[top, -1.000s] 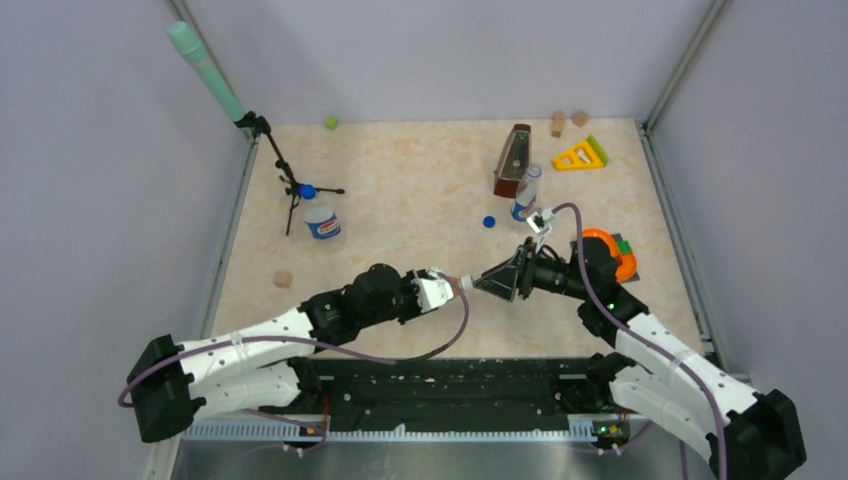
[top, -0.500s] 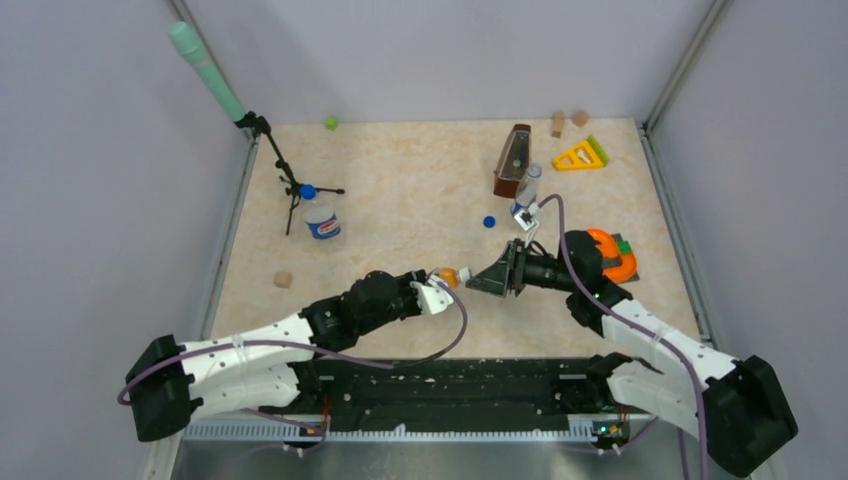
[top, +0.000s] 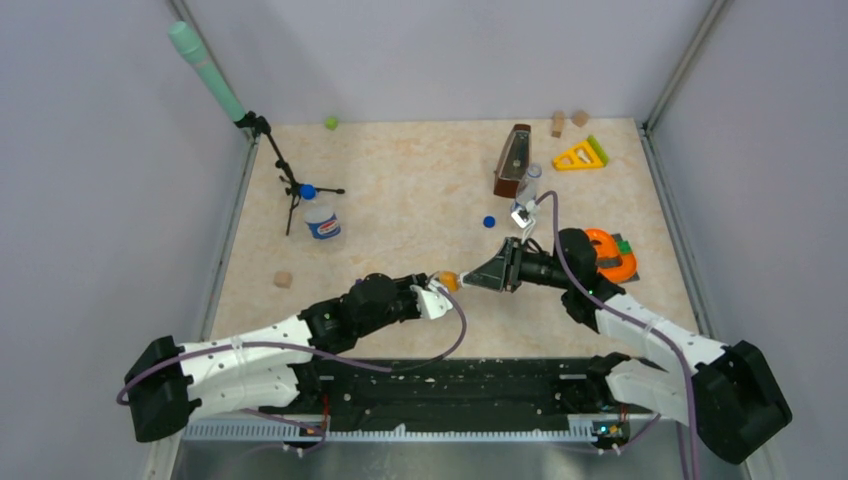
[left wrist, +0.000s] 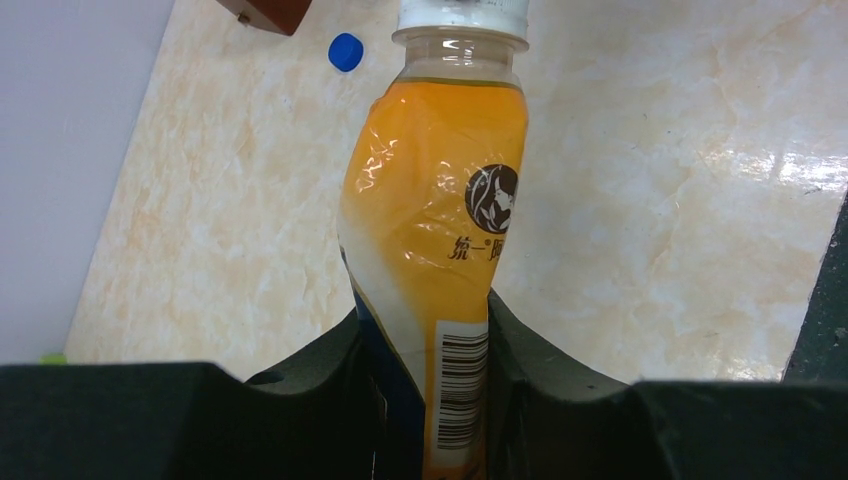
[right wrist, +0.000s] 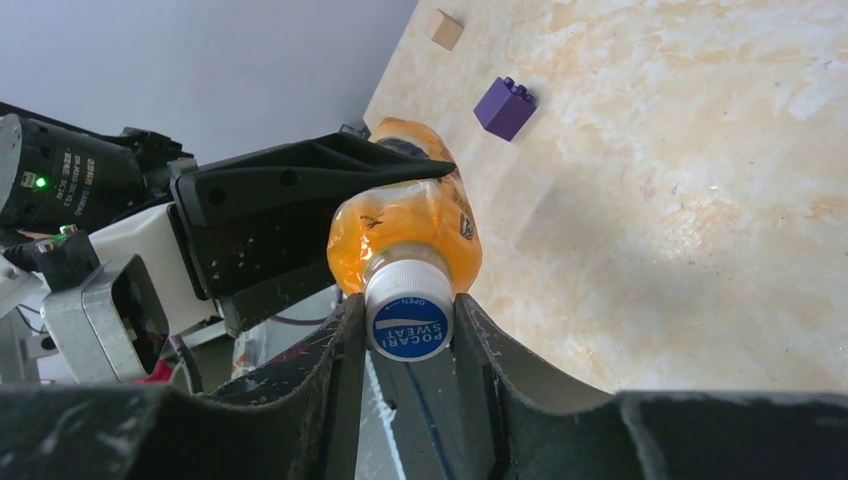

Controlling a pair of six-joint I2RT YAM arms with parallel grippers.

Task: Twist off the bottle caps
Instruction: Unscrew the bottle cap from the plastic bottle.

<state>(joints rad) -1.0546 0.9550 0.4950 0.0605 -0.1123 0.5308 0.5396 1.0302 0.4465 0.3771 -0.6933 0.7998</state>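
Pale white-blue plastic screw cap point(right wrist: 406, 323) is pinched in the jaws of the right gripper point(right wrist: 408, 300), its orange plastic bottle point(left wrist: 440, 230) clamped by the left gripper point(left wrist: 425, 335) above the bench point(left wrist: 650, 150). Unscrewing is judged in hand; wrist rotation is needed next.

Table point(top: 400, 180): beige marble-pattern top, walls on three sides.

Left side: a tripod stand point(top: 290, 188) is upright. A plastic bottle point(top: 321, 221) stands just beside its feet, blue cap point(top: 308, 191) fitted. A wooden cube point(top: 283, 279) lies nearer the front.

Back edge: small green ball point(top: 330, 123).

Centre-right: a loose blue cap point(top: 489, 222) lies alone. A brown box point(top: 513, 160) stands with a clear bottle point(top: 528, 185) just beside it.

Back right corner: yellow triangle point(top: 581, 154), wooden block point(top: 557, 124), second wooden block point(top: 580, 118).

Right edge: orange item point(top: 612, 248), partly hidden.

A purple brick point(right wrist: 505, 107) is seen on the top in the right wrist view.
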